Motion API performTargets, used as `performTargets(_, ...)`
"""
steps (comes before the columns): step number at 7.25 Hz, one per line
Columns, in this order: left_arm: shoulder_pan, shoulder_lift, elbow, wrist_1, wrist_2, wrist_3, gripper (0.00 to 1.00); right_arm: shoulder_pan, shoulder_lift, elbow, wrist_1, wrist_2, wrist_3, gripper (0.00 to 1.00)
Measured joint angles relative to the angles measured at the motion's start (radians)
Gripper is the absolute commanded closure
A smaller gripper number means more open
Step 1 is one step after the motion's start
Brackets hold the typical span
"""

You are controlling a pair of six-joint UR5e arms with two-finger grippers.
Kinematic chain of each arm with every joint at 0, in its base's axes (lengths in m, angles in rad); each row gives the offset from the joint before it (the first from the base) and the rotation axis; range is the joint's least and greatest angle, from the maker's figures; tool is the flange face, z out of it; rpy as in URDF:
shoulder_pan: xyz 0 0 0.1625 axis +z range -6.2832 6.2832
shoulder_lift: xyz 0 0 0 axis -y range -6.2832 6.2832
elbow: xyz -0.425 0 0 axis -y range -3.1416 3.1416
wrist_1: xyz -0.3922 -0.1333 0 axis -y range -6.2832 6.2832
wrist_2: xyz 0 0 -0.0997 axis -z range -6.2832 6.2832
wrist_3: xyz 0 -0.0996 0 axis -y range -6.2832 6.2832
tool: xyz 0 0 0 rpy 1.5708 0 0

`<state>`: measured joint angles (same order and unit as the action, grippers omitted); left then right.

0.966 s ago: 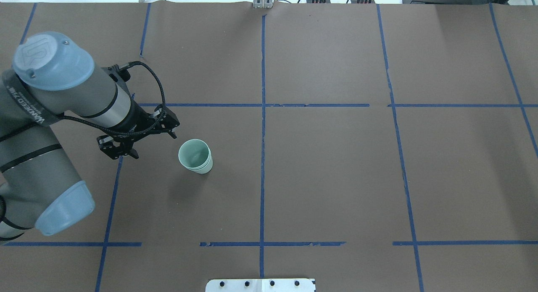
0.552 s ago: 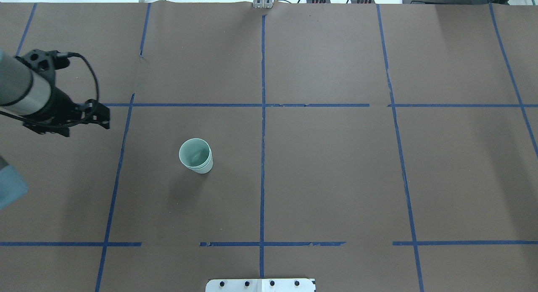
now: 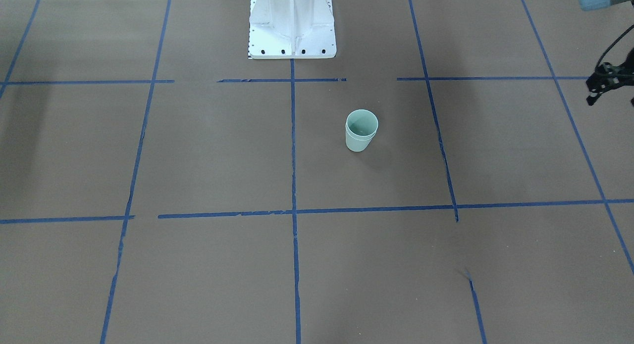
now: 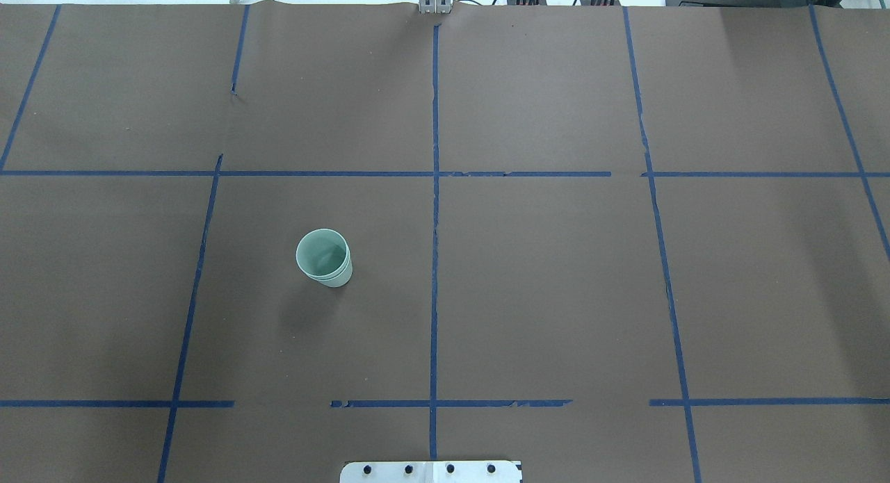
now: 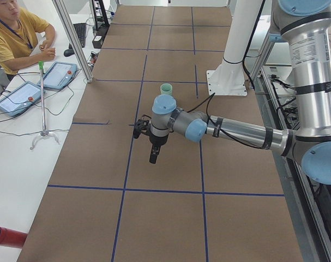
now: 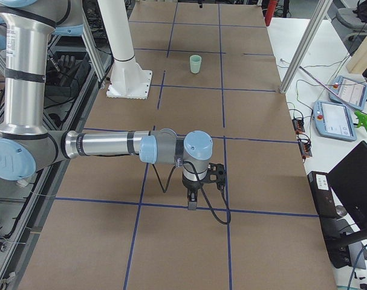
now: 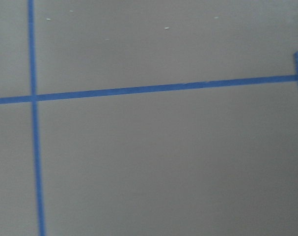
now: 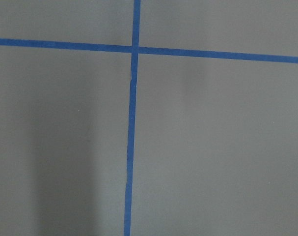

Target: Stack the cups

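Note:
Two pale mint-green cups (image 4: 323,258) stand upright, one nested inside the other, left of the table's middle; they also show in the front view (image 3: 361,131) and small in both side views (image 5: 166,88) (image 6: 196,63). My left gripper (image 3: 611,101) hangs at the front view's right edge, far from the cups; its jaws stand apart and empty. It also shows in the left side view (image 5: 154,157). My right gripper (image 6: 192,204) shows only in the right side view, low over the table and far from the cups; it is open.
The white robot base (image 3: 291,24) stands at the table's near edge. Blue tape lines (image 4: 434,212) divide the brown table cover. A seated operator (image 5: 15,33) and tablets (image 5: 59,73) are beyond the table's far edge.
My left arm has drawn back to the left, away from the cups, and left the overhead view. The nested cups have not moved.

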<state>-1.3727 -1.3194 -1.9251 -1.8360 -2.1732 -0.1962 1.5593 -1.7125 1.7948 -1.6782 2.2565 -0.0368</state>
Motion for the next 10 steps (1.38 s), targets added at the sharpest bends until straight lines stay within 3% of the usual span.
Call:
performTargets(1,-0.109,0.024,0.03,0.005,-0.013,0.097,0.0,0.0,0.0,0.0,0.0,0.0,0.0,0.0)
performTargets(3,-0.185,0.038,0.074,0.043,-0.037,0.146,0.0,0.0,0.001,0.0,0.0,0.0,0.0,0.0)
performTargets(10,-0.192,0.033,0.079,0.095,-0.093,0.161,0.0,0.0,0.001,0.0,0.0,0.0,0.0,0.0)
